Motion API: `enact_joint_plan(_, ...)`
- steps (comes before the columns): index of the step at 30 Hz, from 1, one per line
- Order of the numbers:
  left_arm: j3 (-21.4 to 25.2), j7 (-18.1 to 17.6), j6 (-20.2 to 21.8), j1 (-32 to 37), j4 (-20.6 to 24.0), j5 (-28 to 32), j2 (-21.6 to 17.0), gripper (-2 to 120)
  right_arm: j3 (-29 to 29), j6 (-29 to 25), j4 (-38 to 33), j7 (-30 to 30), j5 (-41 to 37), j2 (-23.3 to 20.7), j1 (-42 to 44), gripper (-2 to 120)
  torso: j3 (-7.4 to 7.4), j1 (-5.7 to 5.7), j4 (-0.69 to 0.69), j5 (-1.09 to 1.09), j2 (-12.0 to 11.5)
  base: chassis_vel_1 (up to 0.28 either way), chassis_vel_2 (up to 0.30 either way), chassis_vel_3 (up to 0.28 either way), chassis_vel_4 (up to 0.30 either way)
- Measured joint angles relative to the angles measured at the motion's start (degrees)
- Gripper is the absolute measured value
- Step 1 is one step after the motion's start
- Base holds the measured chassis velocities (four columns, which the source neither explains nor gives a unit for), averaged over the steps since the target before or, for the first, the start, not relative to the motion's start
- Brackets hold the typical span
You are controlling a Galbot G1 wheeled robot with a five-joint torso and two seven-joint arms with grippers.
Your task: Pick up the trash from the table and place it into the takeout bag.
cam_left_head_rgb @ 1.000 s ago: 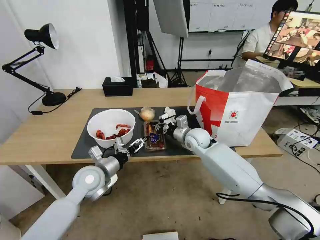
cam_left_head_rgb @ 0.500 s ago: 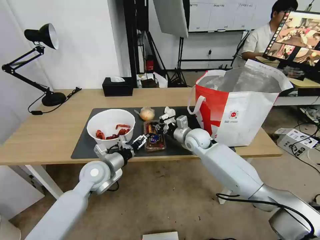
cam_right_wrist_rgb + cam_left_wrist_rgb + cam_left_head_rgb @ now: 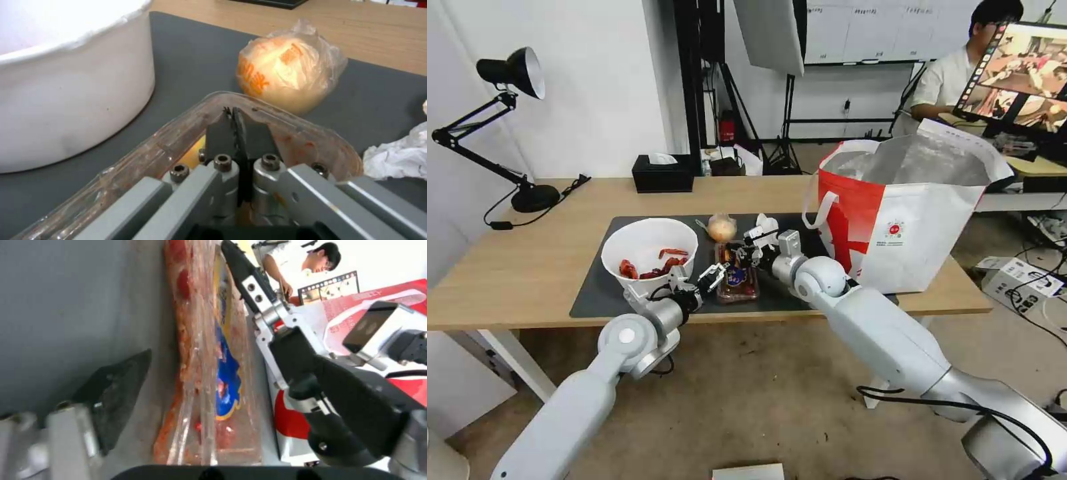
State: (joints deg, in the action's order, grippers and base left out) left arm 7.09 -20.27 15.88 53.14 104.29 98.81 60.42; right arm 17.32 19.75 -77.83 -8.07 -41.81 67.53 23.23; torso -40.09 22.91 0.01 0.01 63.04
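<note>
The clear plastic tray [image 3: 736, 279] of red-orange food remains lies on the dark mat [image 3: 594, 293], between the white bowl [image 3: 647, 247] of red shell scraps and the takeout bag [image 3: 914, 220]. My left gripper [image 3: 714, 272] is open at the tray's near left side. In the left wrist view the tray [image 3: 209, 373] lies between its fingers [image 3: 115, 386]. My right gripper [image 3: 740, 253] is shut, its tips resting on the tray's far end [image 3: 186, 133]. Behind the tray lie the wrapped orange-yellow lump [image 3: 721, 228] and the crumpled tissue [image 3: 767, 223].
The table [image 3: 527, 267] also carries a black tissue box [image 3: 662, 173] at the back and a black desk lamp [image 3: 527, 193] at the far left. The bag stands open at the table's right end. Bare wood lies left of the mat.
My left arm has reached forward and to the right, bringing its open gripper from the mat's front edge up to the tray. The right arm has stayed put.
</note>
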Motion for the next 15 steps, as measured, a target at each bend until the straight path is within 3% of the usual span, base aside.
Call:
enact_joint_plan(6, -0.55, -0.23, -0.16, -0.17, -0.25, -0.38, -0.04, 79, -0.17, 0.00, 0.02, 0.14, -0.03, -0.02, 0.00, 0, -0.01, 0.01, 0.00, -0.02, -0.01, 0.000, 0.000, 0.000, 0.000)
enact_joint_plan(8, -0.77, -0.21, -0.02, -0.17, -0.25, -0.57, -0.04, 68, -0.26, 0.00, 0.02, 0.24, -0.07, -0.07, 0.00, 0, -0.01, 0.01, -0.01, -0.01, -0.01, 0.000, 0.000, 0.000, 0.000)
enact_joint_plan(13, -0.94, -0.18, 0.05, 0.05, -0.24, -1.05, 0.04, 53, -0.36, -0.01, -0.02, 0.33, -0.12, -0.13, 0.00, 0, -0.02, 0.01, -0.01, -0.01, -0.01, 0.000, 0.000, 0.000, 0.000)
enact_joint_plan(15, -0.97, -0.17, 0.05, 0.23, -0.24, -1.44, 0.06, 41, -0.41, -0.01, -0.03, 0.34, -0.14, -0.17, 0.08, 0, -0.02, 0.01, -0.01, -0.01, -0.01, 0.000, 0.000, 0.000, 0.000)
